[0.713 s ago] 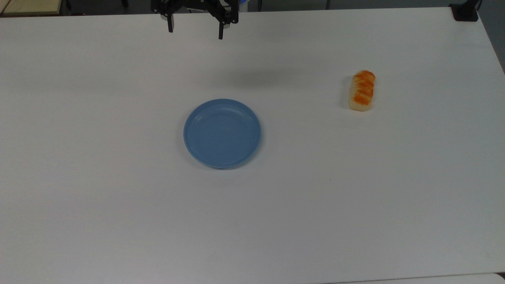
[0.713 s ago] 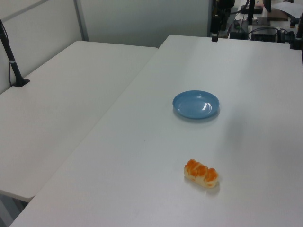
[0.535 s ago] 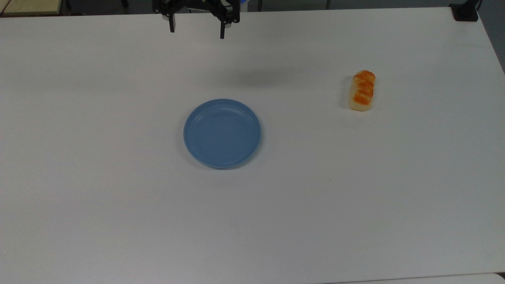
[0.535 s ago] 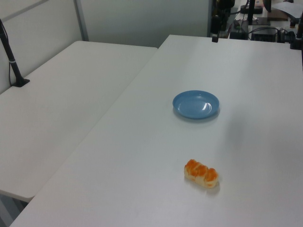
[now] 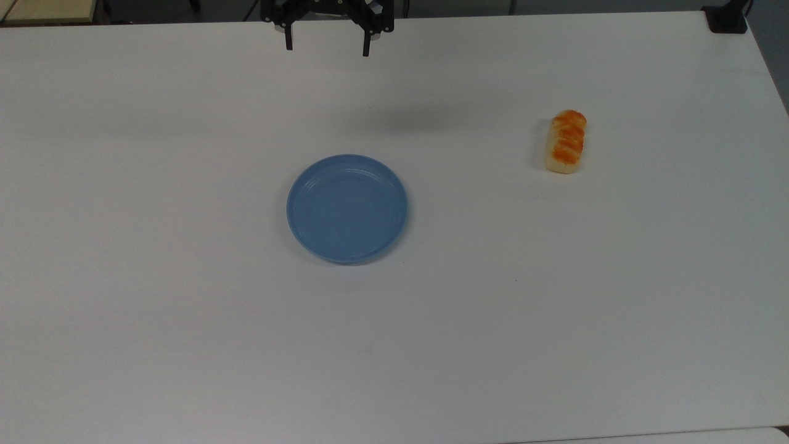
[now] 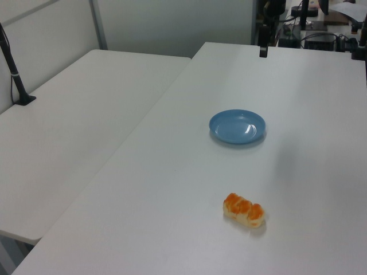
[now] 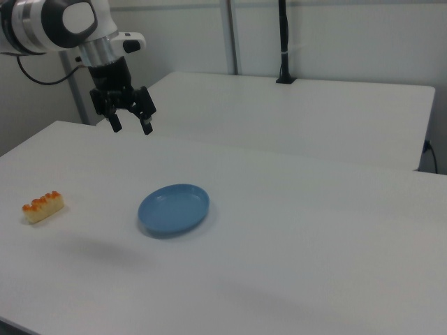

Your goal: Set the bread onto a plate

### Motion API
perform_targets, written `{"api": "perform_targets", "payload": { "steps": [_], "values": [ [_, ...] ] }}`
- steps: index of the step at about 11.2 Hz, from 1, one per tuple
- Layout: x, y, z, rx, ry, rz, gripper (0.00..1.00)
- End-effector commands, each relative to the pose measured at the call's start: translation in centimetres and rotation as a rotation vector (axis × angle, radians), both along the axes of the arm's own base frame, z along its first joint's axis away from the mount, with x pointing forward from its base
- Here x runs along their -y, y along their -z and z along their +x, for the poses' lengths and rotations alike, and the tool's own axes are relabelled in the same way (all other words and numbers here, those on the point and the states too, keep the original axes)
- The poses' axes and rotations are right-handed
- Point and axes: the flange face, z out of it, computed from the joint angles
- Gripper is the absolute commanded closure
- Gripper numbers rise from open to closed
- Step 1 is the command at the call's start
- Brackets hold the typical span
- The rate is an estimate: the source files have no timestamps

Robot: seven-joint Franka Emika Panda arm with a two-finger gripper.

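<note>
The bread point(image 5: 566, 142) is a small cream loaf with an orange-brown top, lying on the white table at the top view's right; it shows too as the bread point(image 6: 244, 210) and the bread point(image 7: 43, 206). The round blue plate point(image 5: 347, 208) sits bare near the table's middle, also the plate point(image 6: 237, 126) and the plate point(image 7: 173, 209). My gripper point(image 5: 327, 47) hangs open and high over the table's far edge in the top view, well apart from both; the right view shows the gripper point(image 7: 131, 125) above and behind the plate, fingers spread with nothing between them.
A second white table point(image 6: 69, 126) adjoins at the left view's left. A black post point(image 7: 283, 42) stands on it. A black clamp point(image 5: 727, 18) sits at the top view's far right corner. Cluttered equipment point(image 6: 321, 28) lies behind the arm.
The gripper has shifted toward the top view's right along the far edge, still open. Bread and plate have not moved.
</note>
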Motion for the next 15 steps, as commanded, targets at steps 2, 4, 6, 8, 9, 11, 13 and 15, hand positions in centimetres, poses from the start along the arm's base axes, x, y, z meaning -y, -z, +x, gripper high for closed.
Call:
{"api": "perform_targets", "payload": {
  "steps": [2, 4, 6, 8, 9, 11, 13, 15],
  "values": [
    [0.2, -0.3, -1.1, -0.015, -0.033, 0.012, 0.0],
    [0.3, -0.3, -1.1, -0.015, -0.033, 0.012, 0.0],
    [0.4, -0.4, -1.1, -0.013, -0.032, 0.013, 0.0],
    [0.6, -0.4, -1.1, -0.013, -0.026, 0.013, 0.0],
    [0.7, -0.7, -1.1, -0.007, -0.026, 0.013, 0.0],
    [0.7, -0.6, -1.1, -0.009, -0.026, 0.013, 0.0],
    [0.9, -0.6, -1.1, -0.009, -0.024, 0.011, 0.0],
    [1.5, -0.7, -1.1, -0.01, -0.047, 0.01, 0.0]
  ]
}}
